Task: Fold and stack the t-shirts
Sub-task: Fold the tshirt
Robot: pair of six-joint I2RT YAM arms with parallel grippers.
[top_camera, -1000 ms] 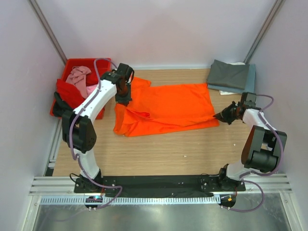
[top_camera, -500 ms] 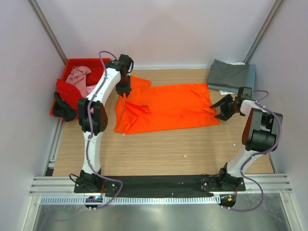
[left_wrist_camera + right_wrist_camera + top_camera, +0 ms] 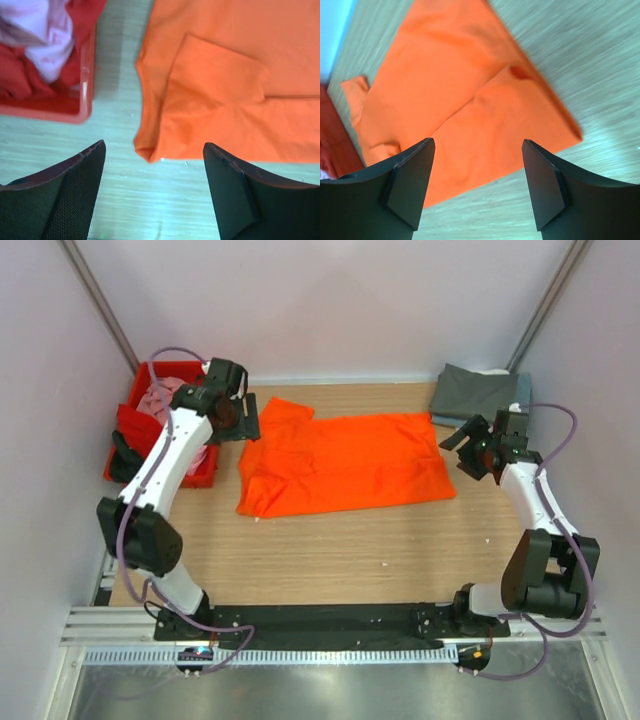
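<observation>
The bright orange cloth t-shirt [image 3: 345, 462] lay flat on the wooden table [image 3: 330, 550], long axis left to right. The left tool [image 3: 155, 145] hung released at its left end, the right tool [image 3: 477, 141] released at its right end, both empty.

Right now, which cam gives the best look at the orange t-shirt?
Top external: the whole orange t-shirt lies spread on the table, edge to edge. Left wrist shows only its end near the red crate, with a folded-over flap. Right wrist sees much of it obliquely, blurred at the near corner.
</observation>
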